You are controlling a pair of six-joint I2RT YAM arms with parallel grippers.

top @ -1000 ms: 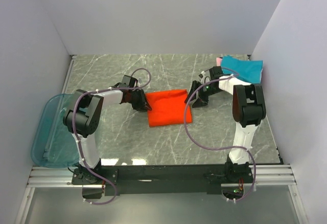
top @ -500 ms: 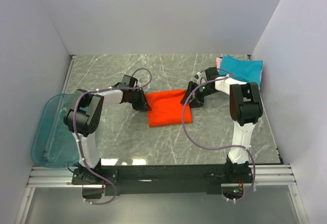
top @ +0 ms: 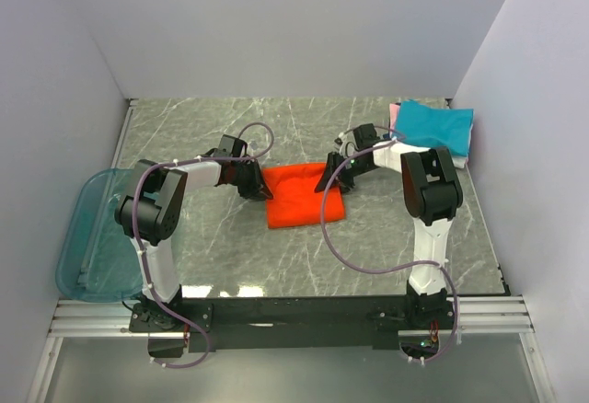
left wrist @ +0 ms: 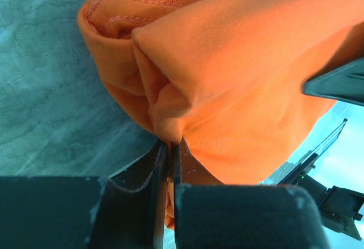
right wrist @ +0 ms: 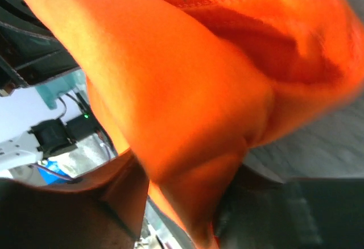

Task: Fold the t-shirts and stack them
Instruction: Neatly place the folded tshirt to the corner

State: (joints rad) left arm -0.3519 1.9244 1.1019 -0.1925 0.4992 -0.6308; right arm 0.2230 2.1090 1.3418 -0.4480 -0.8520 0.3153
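L fingers (left wrist: pixel 145 186) pinched together on the left edge of the orange shirt (top: pixel 304 196), a small tuck of cloth caught betw. the tips. The shirt, folded to a rough rectangle, lies mid-tabletop (top: pixel 202 127) betw. the two arms, its stitched hem showing in the L wrist view. R fingers (right wrist: pixel 261 209) sit at its right edge w/ cloth bunched betw. them; they are still closing, not yet clamped. Far right, at the back corner, a teal shirt (top: pixel 437 125) lies folded on a pink shirt (top: pixel 395 110). Judgement: light, soft, floppy knit that would sag and unfold if held at one pt only; not slippery, not fragile. Best taken at both side edges, through all layers, near the corners.
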